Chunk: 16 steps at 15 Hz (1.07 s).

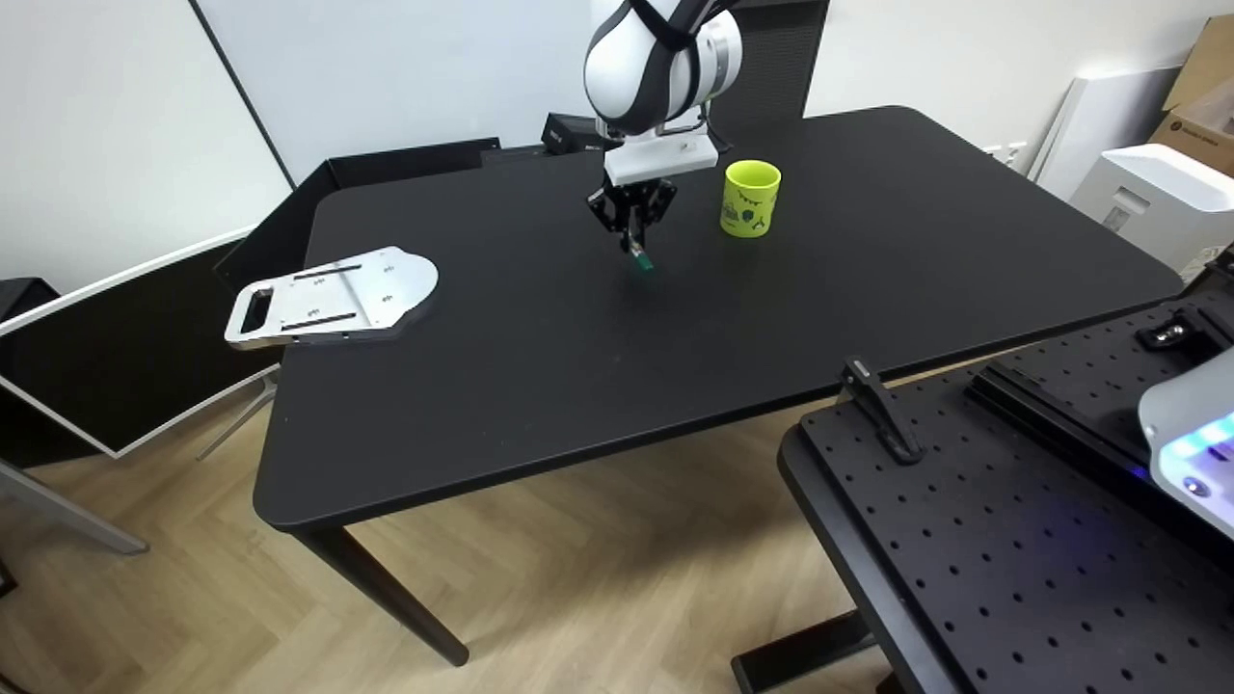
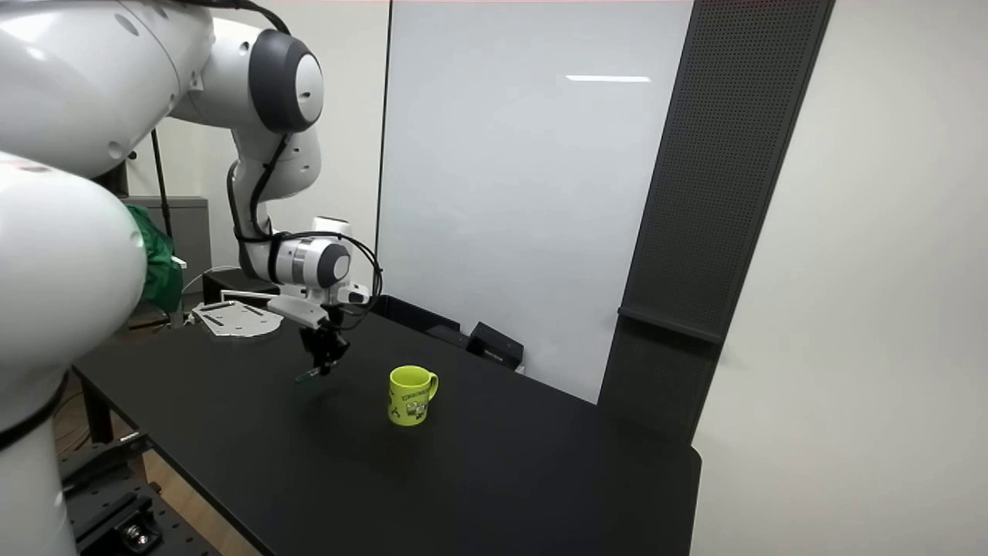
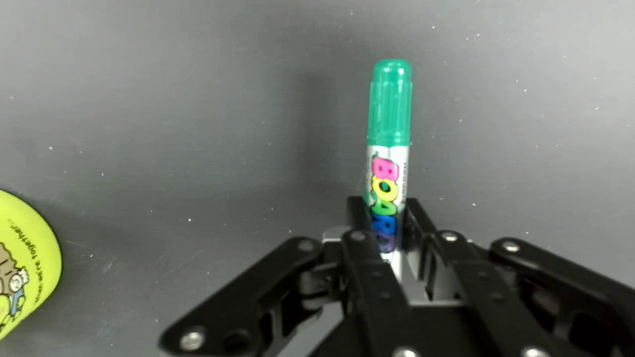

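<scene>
Marker (image 3: 389, 156): green-capped, white-bodied, multicoloured "BOARD" lettering lengthwise; pincer (image 3: 386, 213) pinching it.

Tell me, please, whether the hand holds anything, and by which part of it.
Yes: the hand grips a slim white plastic marker with a green cap by the sides of its white barrel, leaving the cap free.

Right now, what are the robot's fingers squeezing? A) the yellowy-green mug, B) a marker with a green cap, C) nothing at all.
B: the wrist view shows the green-capped marker pinched between the fingers, while the mug stands apart from them on the table.
</scene>
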Each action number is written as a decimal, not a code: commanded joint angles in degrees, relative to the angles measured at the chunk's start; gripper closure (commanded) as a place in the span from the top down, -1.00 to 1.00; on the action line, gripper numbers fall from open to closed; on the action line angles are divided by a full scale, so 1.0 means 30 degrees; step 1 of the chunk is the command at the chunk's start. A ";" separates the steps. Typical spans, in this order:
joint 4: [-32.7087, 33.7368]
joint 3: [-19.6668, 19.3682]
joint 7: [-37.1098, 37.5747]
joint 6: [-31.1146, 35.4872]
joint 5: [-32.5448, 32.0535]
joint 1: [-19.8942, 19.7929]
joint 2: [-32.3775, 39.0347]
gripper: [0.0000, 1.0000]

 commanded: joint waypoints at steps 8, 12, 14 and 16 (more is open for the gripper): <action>-0.3285 0.1136 0.0465 -0.1725 0.2550 -0.2582 -0.2934 -0.89; -0.3059 0.2304 0.0208 -0.2884 0.5428 -0.4575 -0.2703 -0.89; -0.2936 0.2861 0.0028 -0.3180 0.6982 -0.5527 -0.2574 -0.89; -0.2768 0.2977 0.0542 -0.3641 0.8249 -0.6059 -0.2484 -0.89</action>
